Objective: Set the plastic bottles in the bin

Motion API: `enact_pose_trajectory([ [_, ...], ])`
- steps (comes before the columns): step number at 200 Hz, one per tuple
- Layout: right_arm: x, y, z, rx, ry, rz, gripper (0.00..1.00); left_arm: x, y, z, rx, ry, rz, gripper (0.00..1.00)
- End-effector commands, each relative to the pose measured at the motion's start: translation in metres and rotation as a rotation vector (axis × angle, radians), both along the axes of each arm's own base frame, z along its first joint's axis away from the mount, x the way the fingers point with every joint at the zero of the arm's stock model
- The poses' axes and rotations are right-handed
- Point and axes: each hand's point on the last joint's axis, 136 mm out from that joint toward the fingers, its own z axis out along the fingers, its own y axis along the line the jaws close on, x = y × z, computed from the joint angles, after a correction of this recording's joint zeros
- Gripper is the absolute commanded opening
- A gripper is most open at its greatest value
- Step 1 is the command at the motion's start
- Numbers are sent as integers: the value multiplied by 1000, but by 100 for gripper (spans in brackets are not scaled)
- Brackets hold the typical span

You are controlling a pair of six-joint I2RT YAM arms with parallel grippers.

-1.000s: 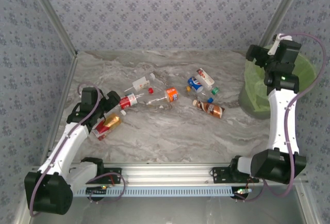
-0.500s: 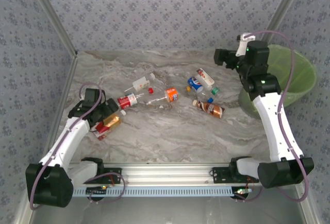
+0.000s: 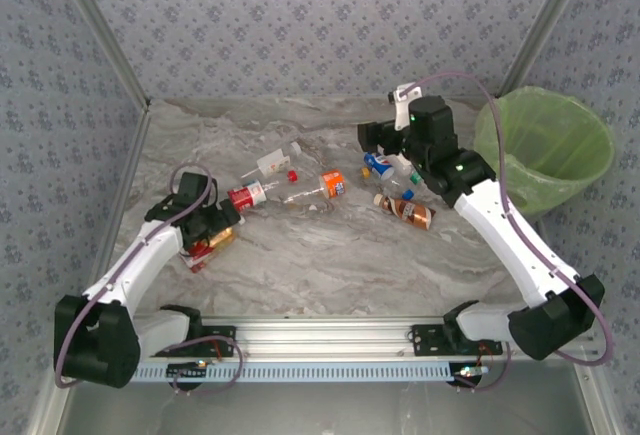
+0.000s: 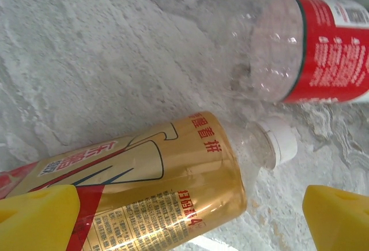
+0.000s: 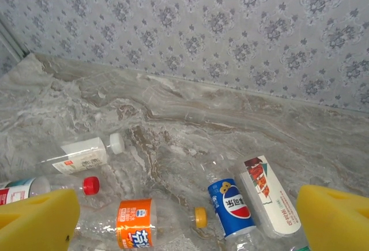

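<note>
Saw plastic bottles (image 3: 330,184) lying scattered mid-frame on the bench (image 3: 330,265), bin (image 3: 575,187) at upper right, left end effector (image 4: 187,219) spread wide over a gold bottle (image 4: 144,187), right end effector (image 5: 187,219) spread wide, gripping nothing.

top: high, from behind | left wrist: near tabletop (image 4: 86,43) | right wrist: toward back wall (image 5: 230,20)
</note>
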Motion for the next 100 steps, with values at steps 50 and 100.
enact_pose_trajectory([
  [50, 10, 2, -6, -84, -27, -36, 99, -38, -11, -24, 132, 182, -146, 99],
  [100, 12, -1, -13, -98, -18, -53, 99, -47, -19, -35, 249, 251, -228, 99],
])
